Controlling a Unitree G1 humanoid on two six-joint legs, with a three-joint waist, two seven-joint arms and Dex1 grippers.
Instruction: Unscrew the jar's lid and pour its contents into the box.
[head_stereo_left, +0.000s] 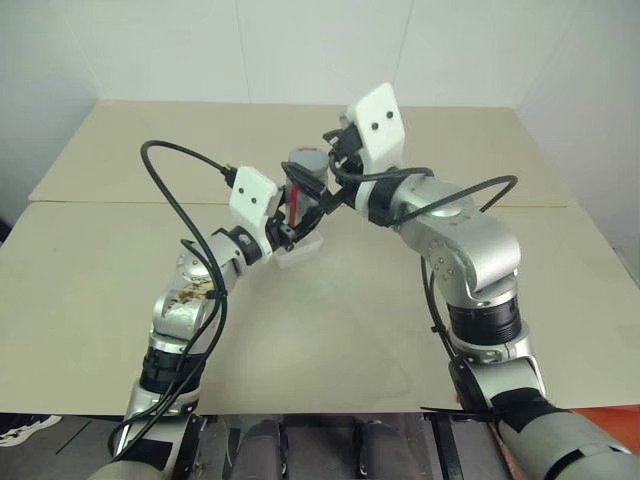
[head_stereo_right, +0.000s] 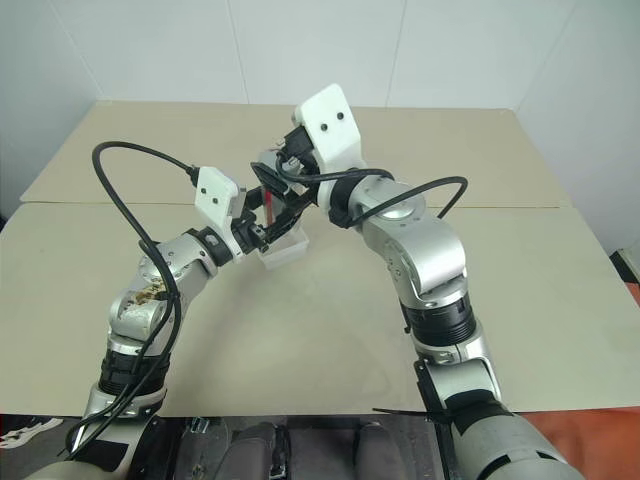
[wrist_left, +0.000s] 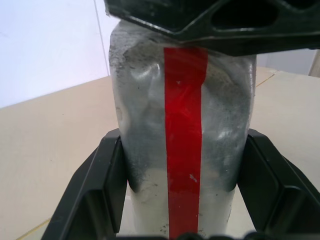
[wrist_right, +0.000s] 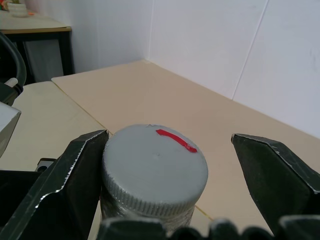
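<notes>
Between the two black fingers of the left hand (wrist_left: 182, 200): one jar (wrist_left: 182, 150), silvery-grey with one vertical red stripe, held upright above the surface (head_stereo_left: 330, 330); fingers closed against its lower sides, one on each flank.

At the jar's top: one lid (wrist_right: 155, 170), round, grey, ribbed at the edge, seated on the jar, with a short end of the red stripe lapping over its face. Lid count: one, on the jar.

Around the lid: right hand (wrist_right: 165, 170), two black fingers spread wide; one finger (wrist_right: 75, 175) touches the lid's edge, the other stands apart with a clear gap. Nothing gripped by this hand.

Just below and beside the jar, in the head views: one box (head_stereo_right: 285, 250), shallow, clear whitish plastic, resting on the surface under the left hand. Interior cannot be made out.

Contents: not visible; jar capped.

Beneath all: surface of pale beige boards, with a seam running across behind the hands, white walls at the far edge.

Further off, in the right wrist view: one dark-framed table (wrist_right: 35, 30) against the wall.
</notes>
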